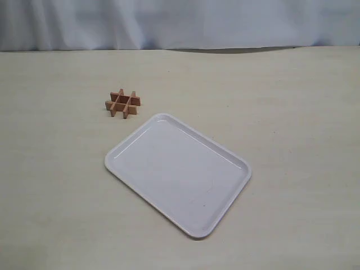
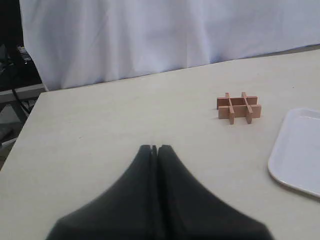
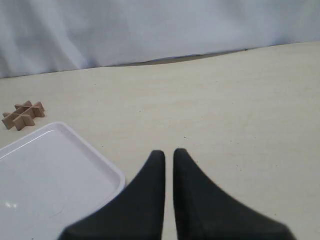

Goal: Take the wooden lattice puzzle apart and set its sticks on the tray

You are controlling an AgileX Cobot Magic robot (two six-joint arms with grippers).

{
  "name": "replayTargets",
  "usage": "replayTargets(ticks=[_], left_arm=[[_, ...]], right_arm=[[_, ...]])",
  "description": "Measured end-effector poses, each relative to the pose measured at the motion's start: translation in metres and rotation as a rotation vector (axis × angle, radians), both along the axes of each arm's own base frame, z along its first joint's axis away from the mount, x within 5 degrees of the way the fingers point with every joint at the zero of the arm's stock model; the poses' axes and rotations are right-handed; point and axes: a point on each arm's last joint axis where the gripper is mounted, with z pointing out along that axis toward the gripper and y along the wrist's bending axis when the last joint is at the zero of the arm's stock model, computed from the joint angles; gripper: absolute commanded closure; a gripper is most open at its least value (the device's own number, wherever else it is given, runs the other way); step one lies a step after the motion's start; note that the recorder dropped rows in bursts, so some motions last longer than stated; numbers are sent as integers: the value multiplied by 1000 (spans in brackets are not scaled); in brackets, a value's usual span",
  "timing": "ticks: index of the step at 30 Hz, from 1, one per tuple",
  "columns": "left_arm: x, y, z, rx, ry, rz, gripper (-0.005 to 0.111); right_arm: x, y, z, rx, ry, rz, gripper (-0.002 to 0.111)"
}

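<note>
The wooden lattice puzzle [image 1: 122,103] lies assembled on the table, its four reddish-brown sticks still interlocked in a hash shape. It sits just beyond the far left corner of the white tray [image 1: 242,164], which holds nothing. No arm shows in the exterior view. In the left wrist view my left gripper [image 2: 154,148] is shut and empty, well short of the puzzle [image 2: 239,107] and the tray's rim [image 2: 274,170]. The right gripper [image 3: 169,152] has a narrow gap between its fingers and holds nothing; the tray corner [image 3: 114,175] is beside it and the puzzle [image 3: 23,115] far off.
A white cloth backdrop [image 1: 180,22] hangs behind the pale table [image 1: 292,101]. The table's left edge [image 2: 25,125] shows in the left wrist view, with dark equipment beyond it.
</note>
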Motion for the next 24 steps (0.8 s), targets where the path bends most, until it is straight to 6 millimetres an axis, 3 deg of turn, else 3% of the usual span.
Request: replayTargets(ticks=[17, 24], left_arm=[[0, 0, 0, 0, -2, 0, 107], [0, 4, 1, 153, -23, 12, 107]], right_arm=[[0, 0, 0, 0, 0, 0, 102], [0, 0, 0, 0, 0, 0, 102]])
